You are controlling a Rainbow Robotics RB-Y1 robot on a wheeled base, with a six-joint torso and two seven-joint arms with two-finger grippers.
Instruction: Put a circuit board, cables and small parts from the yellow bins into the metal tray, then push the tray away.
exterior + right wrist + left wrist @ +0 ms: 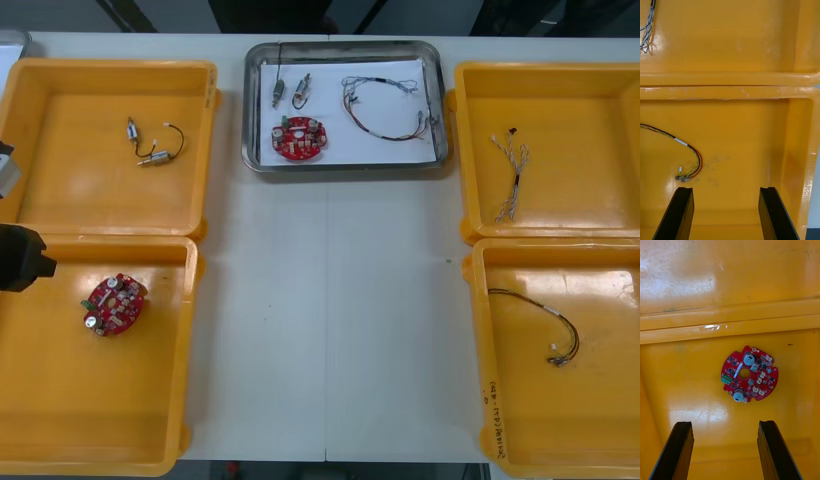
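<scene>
- Front view: the metal tray (pixel 340 167) is set at the upper middle of the frame, between the two upper bins, probably so it can be reached from either side. It's white inside. One red circuit board (pixel 299 138), two small metal parts (pixel 278 92) and two cables are laid in it, spaced apart.
- The rest looks sorted by kind, one bin each:
  - A spare board (pixel 113 304) is kept in the lower-left bin (pixel 60 420).
  - Two more metal parts (pixel 152 160) and a black cable (pixel 177 140) are in the upper-left bin (pixel 60 200).
  - A blue and white cable (pixel 510 175) is in the upper-right bin (pixel 580 200).
  - A red and yellow cable (pixel 560 330) is in the lower-right bin (pixel 600 420).
- The left gripper (pixel 725 423) is held spread over the lower-left bin with nothing pinched. The spare board is just ahead of its fingers, so it's either lined up for a grab or simply parked.
- The right gripper (pixel 725 189) is likewise spread and empty over the lower-right bin, with the red and yellow cable's plug end near one finger.
- Counted up: four bins, two trays, two boards, four metal parts, five cables.
- The tray looks loaded, so the push is judged to be what's left.
</scene>
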